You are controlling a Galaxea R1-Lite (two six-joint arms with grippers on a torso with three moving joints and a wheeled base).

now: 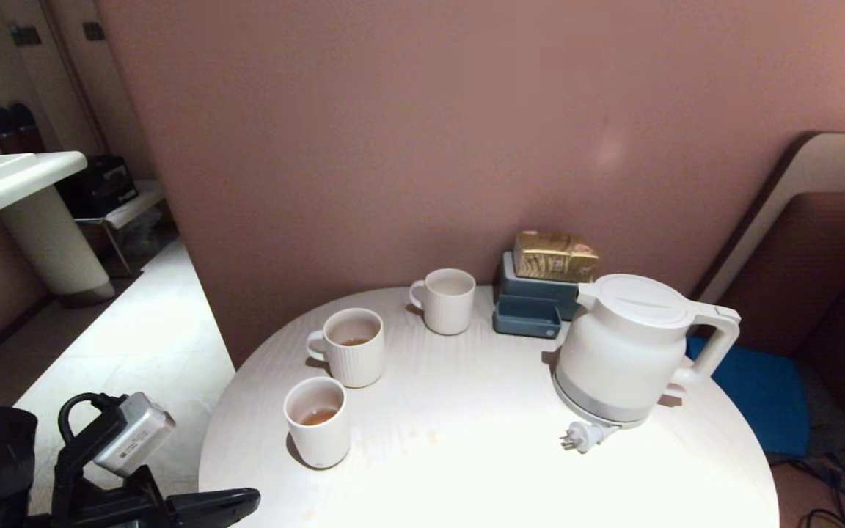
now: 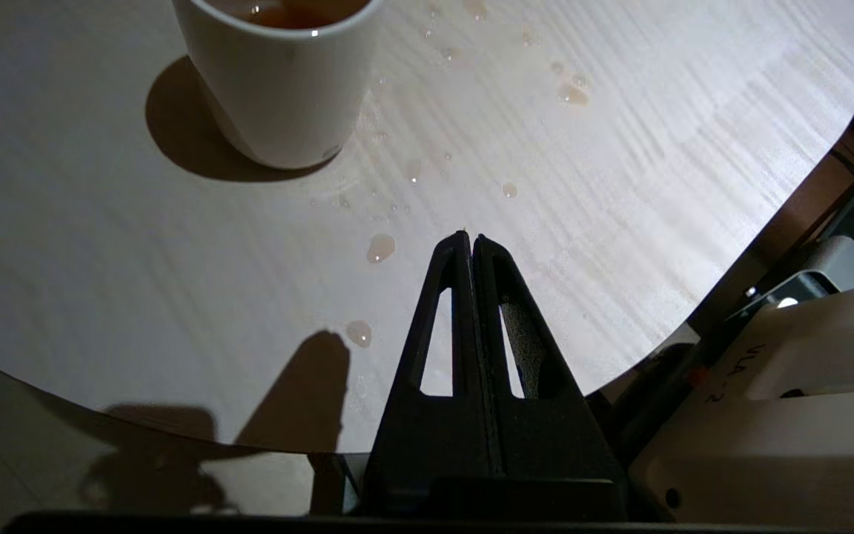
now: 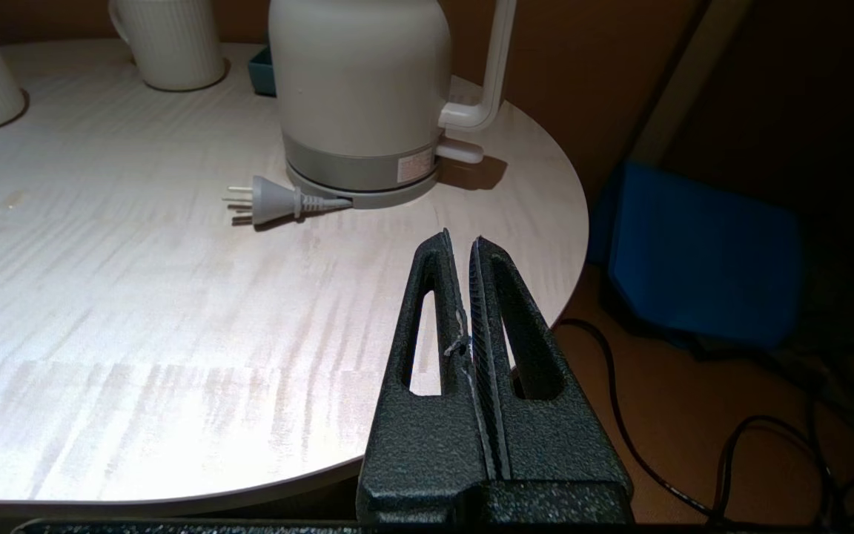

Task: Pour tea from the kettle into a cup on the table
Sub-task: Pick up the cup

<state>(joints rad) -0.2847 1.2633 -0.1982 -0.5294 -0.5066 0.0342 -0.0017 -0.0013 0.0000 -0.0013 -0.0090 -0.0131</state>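
The white kettle [image 1: 628,352] stands with its lid shut on the right of the round white table [image 1: 466,455]; its handle points right. The small plain cup [image 1: 317,422] at the front left holds a little reddish-brown tea [image 1: 317,416]. My left gripper [image 1: 254,500] is shut and empty at the table's front-left edge, short of the cup. From the left wrist, the cup [image 2: 279,81] lies ahead of the shut gripper [image 2: 471,236]. My right gripper [image 3: 462,239] is shut and empty, low at the table's near right edge, with the kettle [image 3: 360,89] ahead of it.
Two ribbed mugs with handles [image 1: 349,346] [image 1: 446,299] stand behind the cup. A blue box with a gold packet [image 1: 540,293] sits by the wall. The kettle's plug [image 1: 584,436] lies loose. Tea droplets [image 2: 381,247] dot the tabletop. A blue cushion [image 1: 760,389] lies to the right.
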